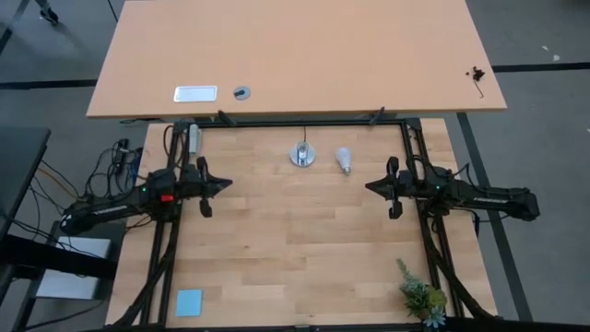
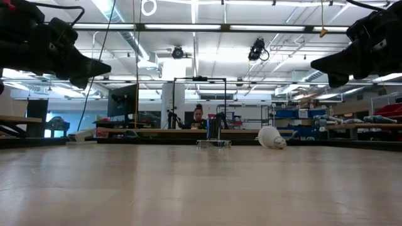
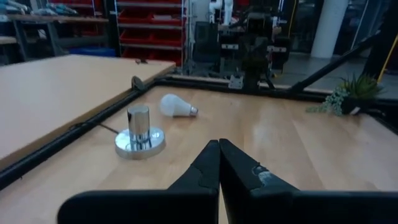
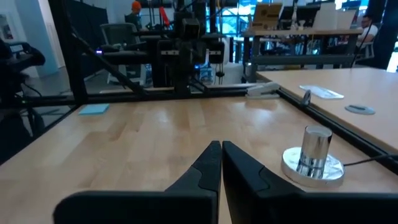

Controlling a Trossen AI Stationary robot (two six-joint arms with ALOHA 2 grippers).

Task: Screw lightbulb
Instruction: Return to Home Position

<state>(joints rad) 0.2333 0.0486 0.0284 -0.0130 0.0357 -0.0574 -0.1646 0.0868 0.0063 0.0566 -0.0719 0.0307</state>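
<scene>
Both the left pincer (image 1: 224,183) and right pincer (image 1: 370,187) are closed, empty. The lightbulb (image 1: 344,160) lies beside the lamp (image 1: 301,155).

- The lamp (image 1: 301,155) stands on the table (image 1: 304,249) at 12 o'clock.
- The lightbulb (image 1: 343,160) lies just beside it, at its 3 o'clock.
- The left gripper (image 1: 225,183) is at 9 o'clock, the right gripper (image 1: 368,187) at 3.

You are getting bright, even light. Overhead, long white ceiling strip lights (image 2: 207,26) are laying a sheen on the light wooden table top (image 2: 201,185); the round silver lamp base (image 3: 140,142) is glinting; the small white pear-shaped lightbulb (image 3: 176,106) is casting faint shadow.
</scene>
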